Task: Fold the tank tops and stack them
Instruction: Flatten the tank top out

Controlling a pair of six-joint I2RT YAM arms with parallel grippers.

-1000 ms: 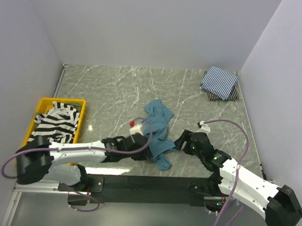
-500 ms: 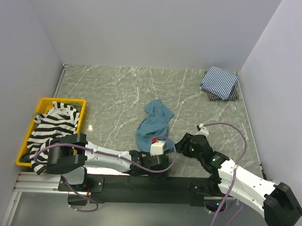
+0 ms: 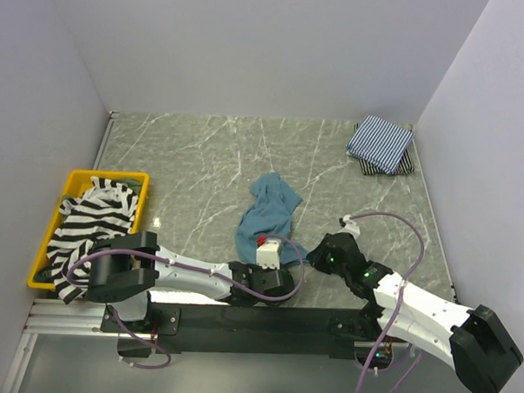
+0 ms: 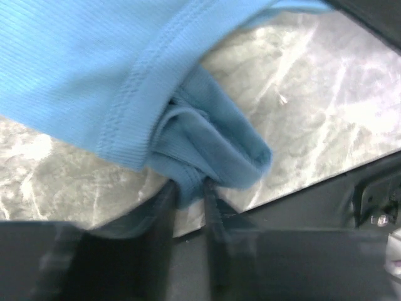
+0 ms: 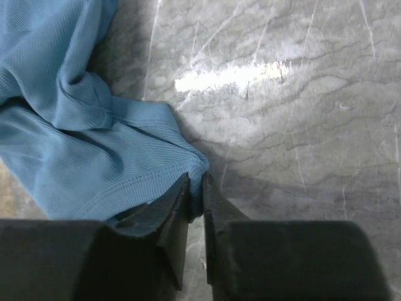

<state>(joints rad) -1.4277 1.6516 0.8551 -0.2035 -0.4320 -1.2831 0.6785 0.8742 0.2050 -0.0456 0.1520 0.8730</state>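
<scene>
Right gripper [image 5: 195, 183], narrower now, teal tank top [image 5: 69, 157] corner between jaws.

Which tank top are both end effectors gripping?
The plain teal-blue cloth tank top, crumpled mid-table; the black-and-white striped top sits in the yellow plastic bin, the pinstriped top lies folded far right.

Crumpled teal tank top [image 3: 266, 219], lying bunched

Bright, even light; glare streaks the table [image 5: 250, 72] (wrist views blur close-up).
</scene>
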